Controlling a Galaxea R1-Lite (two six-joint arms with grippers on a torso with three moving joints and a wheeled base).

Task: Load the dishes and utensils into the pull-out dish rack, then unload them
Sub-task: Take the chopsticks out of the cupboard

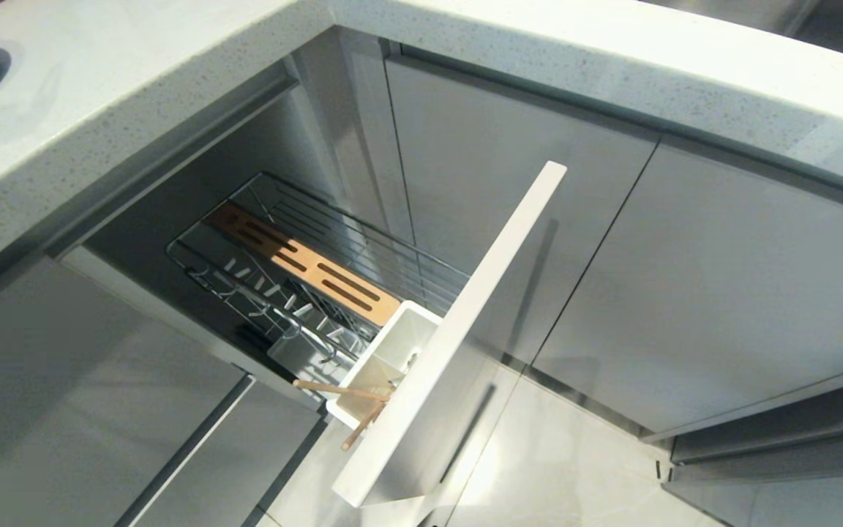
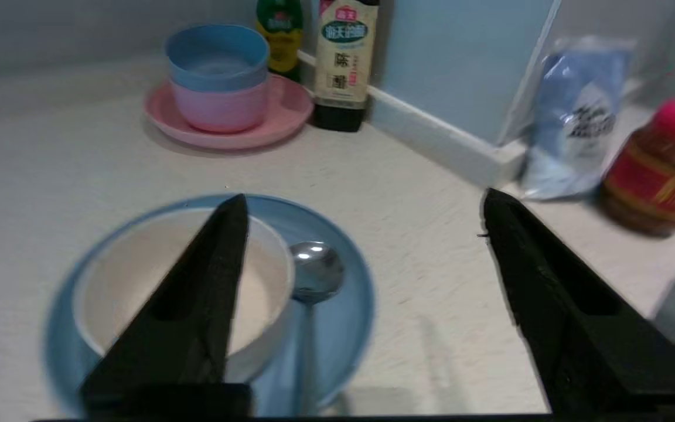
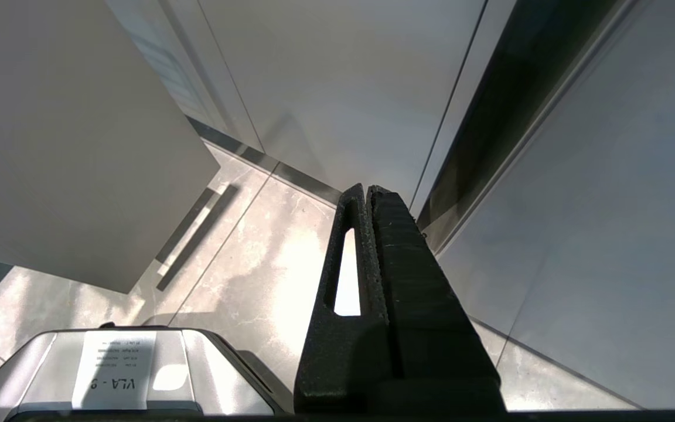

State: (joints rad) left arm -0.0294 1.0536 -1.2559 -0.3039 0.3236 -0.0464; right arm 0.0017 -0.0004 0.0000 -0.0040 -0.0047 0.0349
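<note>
My left gripper [image 2: 364,220] hangs with its jaws spread wide and empty; my right gripper [image 3: 368,193] is parked low, fingers pressed together.

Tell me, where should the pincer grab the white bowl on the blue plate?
Probably the white bowl by its rim, from above, one finger inside, one outside: it sits upright and open on the blue plate, and the spoon crowds one side, so pick the far rim.

Pull-out dish rack [image 1: 334,241]: bright chrome wire with a slotted wooden strip [image 1: 304,263], a smooth white plastic utensil cup [image 1: 385,359] and a matt pale front panel [image 1: 458,329]. Chopsticks [image 1: 352,402]: light bare wood. Countertop [image 1: 99,110]: speckled, stone-like; spoon [image 2: 314,275]: polished, glossy metal.
</note>
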